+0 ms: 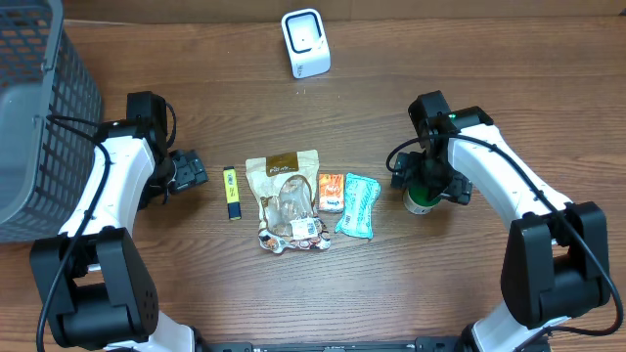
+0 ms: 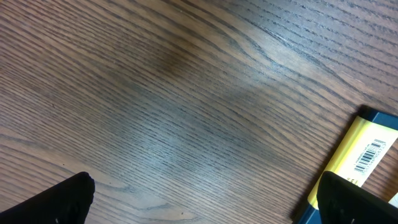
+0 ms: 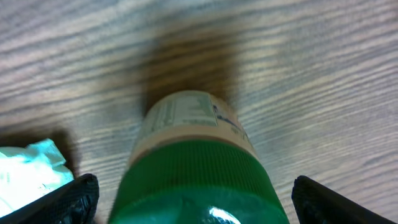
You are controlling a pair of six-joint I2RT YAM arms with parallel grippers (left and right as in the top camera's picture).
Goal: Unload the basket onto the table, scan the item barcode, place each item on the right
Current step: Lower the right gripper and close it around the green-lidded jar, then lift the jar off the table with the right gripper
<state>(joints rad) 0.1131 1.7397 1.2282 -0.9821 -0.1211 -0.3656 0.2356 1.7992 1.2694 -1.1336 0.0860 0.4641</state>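
Straddling the upright green-capped bottle (image 3: 186, 124) just right of the teal packet (image 1: 358, 205) with fingers wide apart, the right gripper (image 3: 194, 198) could topple it by closing off-centre; the left gripper (image 2: 202, 202) also has fingers spread.

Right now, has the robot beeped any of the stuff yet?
Nothing looks scanned yet: no item is at the white scanner. In hand: the right gripper sits open around the green-capped bottle, which stands on the table, not gripped. The left gripper is open beside the yellow packet. Left: grip an item, show its barcode to the scanner.
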